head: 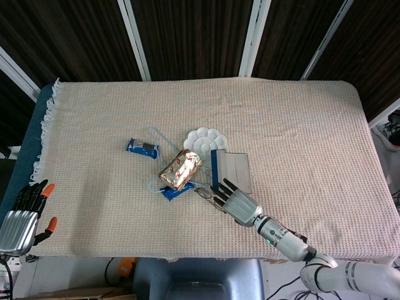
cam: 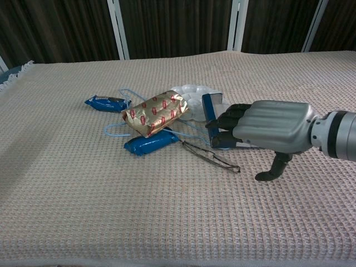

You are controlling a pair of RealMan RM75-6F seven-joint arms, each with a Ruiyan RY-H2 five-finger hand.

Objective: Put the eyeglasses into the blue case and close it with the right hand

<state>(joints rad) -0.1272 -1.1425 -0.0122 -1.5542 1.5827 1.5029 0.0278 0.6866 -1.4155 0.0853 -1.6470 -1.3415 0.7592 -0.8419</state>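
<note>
Two hands show, and only the right hand (head: 237,203) is at work: it hovers low over the cloth-covered counter (head: 300,125) with its fingers (cam: 225,125) spread and extended, holding nothing, the tips reaching toward the eyeglasses (head: 209,197). The glasses lie folded on the cloth at about 7 o'clock from the blue case (head: 230,171), just beside its near corner and not yet in it; whether the fingertips already touch the frame cannot be told from either view. The case lies open and flat, its lid raised along the left edge. So the step in hand looks to be the reach for the pick-up, with placing and closing both undone. A thin wire frame flat on textured cloth will likely call for a careful pinch from above, then a short carry toward 1 o'clock into the tray. The left hand (head: 25,212) rests off the counter's edge at 8 o'clock, fingers apart and empty.
</note>
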